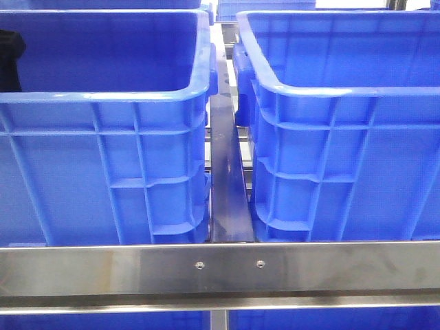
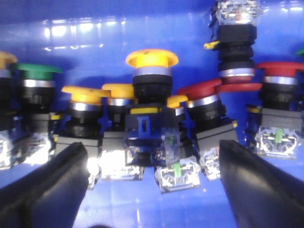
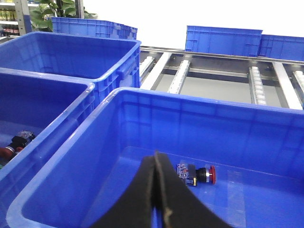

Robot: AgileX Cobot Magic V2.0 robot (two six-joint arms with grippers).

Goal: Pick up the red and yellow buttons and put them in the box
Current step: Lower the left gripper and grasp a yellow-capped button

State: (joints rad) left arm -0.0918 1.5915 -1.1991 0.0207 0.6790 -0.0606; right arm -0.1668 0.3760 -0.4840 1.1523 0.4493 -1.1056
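Several push buttons stand crowded on the blue floor of a crate in the left wrist view. Among them are a tall yellow button [image 2: 152, 59], lower yellow ones [image 2: 81, 95] and red ones [image 2: 202, 90]. My left gripper [image 2: 152, 190] is open, its black fingers [image 2: 45, 185] spread wide just short of the tall yellow button, touching nothing. My right gripper [image 3: 155, 159] is shut and empty, held above the right blue box [image 3: 61, 190]. A single red button [image 3: 197, 174] lies on its side on that box's floor.
Two big blue crates, left [image 1: 103, 137] and right [image 1: 344, 137], stand behind a steel rail [image 1: 220, 271] with a narrow gap between them. A green button [image 2: 35, 71] stands among the others. More crates [image 3: 223, 40] and roller tracks [image 3: 256, 83] lie beyond.
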